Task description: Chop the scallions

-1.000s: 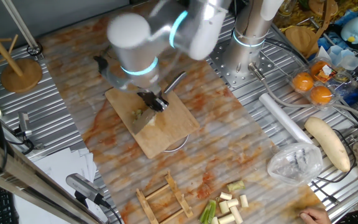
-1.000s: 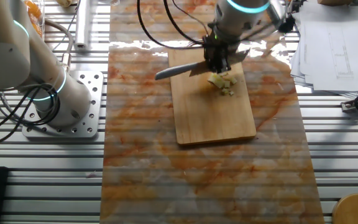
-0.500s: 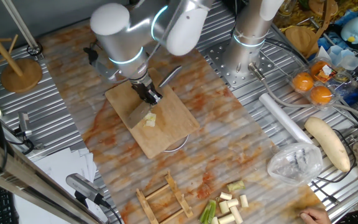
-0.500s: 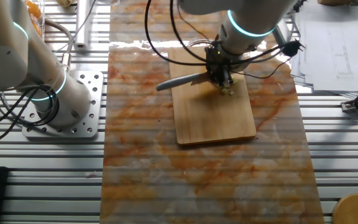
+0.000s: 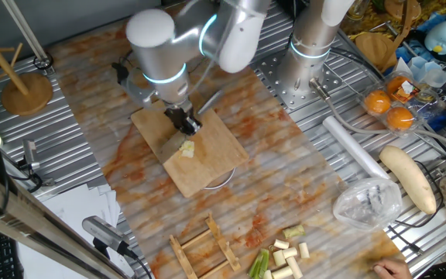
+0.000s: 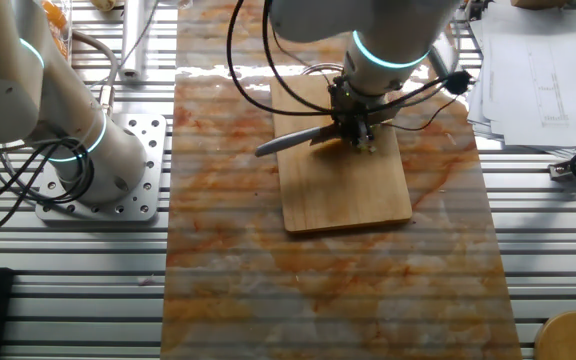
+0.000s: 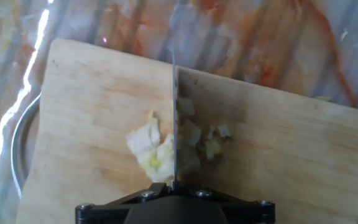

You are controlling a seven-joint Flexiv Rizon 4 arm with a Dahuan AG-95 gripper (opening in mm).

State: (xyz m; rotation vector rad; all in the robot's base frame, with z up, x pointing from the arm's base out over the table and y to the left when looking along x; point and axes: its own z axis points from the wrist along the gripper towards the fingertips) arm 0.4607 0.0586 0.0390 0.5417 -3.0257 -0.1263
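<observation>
Chopped scallions (image 7: 151,149) lie as a small heap of pale yellowish bits (image 5: 186,147) on the wooden cutting board (image 5: 211,164). My gripper (image 5: 183,121) hangs right over the heap, shut on a knife. The knife's blade (image 7: 174,112) stands edge-down through the middle of the bits, with pieces on both sides. In the other fixed view the handle (image 6: 290,139) sticks out to the left of the gripper (image 6: 354,125), and a few bits (image 6: 369,146) show beside it on the board (image 6: 348,195).
Uncut scallion segments (image 5: 285,256) lie at the near table edge beside a wooden rack (image 5: 201,246). A metal dish (image 7: 17,155) sits under the board. To the right are a white radish (image 5: 409,178), a plastic bag (image 5: 366,203) and oranges (image 5: 389,108). A second arm's base (image 6: 88,160) stands nearby.
The arm has swung left and then a little back. The knife stayed over the heap, and the blade now sits slightly lower and nearer on the board.
</observation>
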